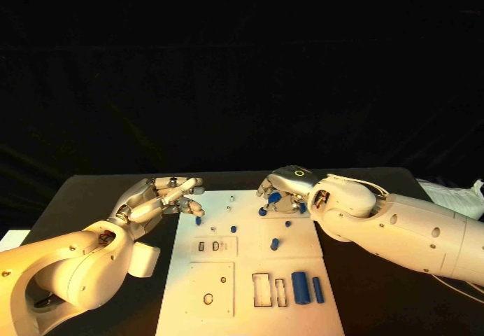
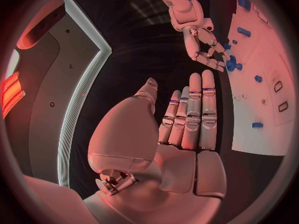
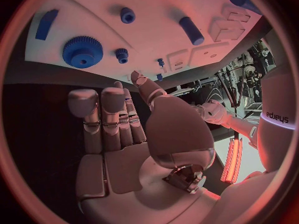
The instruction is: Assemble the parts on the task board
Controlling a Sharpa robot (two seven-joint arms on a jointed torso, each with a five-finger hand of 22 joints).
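The white rectangular task board (image 1: 252,280) lies on the black table (image 1: 91,196), running lengthwise between the two hands. The left silver hand (image 1: 161,199) hovers just beside the board's far left corner; in the left wrist view its fingers (image 2: 194,114) lie straight and side by side, apart from the thumb, with nothing in the palm, so it is released. The right silver hand (image 1: 282,187) hangs over the far right part of the board, its fingers curved loosely downward above a round blue toothed gear (image 3: 82,51). The right wrist view shows its fingers (image 3: 106,117) extended with the palm bare, so it too is empty and not grasping.

Just beyond the right hand's fingertips in that view sit the gear, a small blue toothed pinion (image 3: 122,55) beside it, a short blue round peg (image 3: 127,15) and a blue cylinder (image 3: 191,30). Nearer the robot from the right hand, a thick blue cylinder (image 1: 299,287) and a thinner blue bar (image 1: 317,289) lie side by side next to two rectangular slots (image 1: 268,290). Small blue pegs (image 1: 233,229) stand on the board between the two hands.
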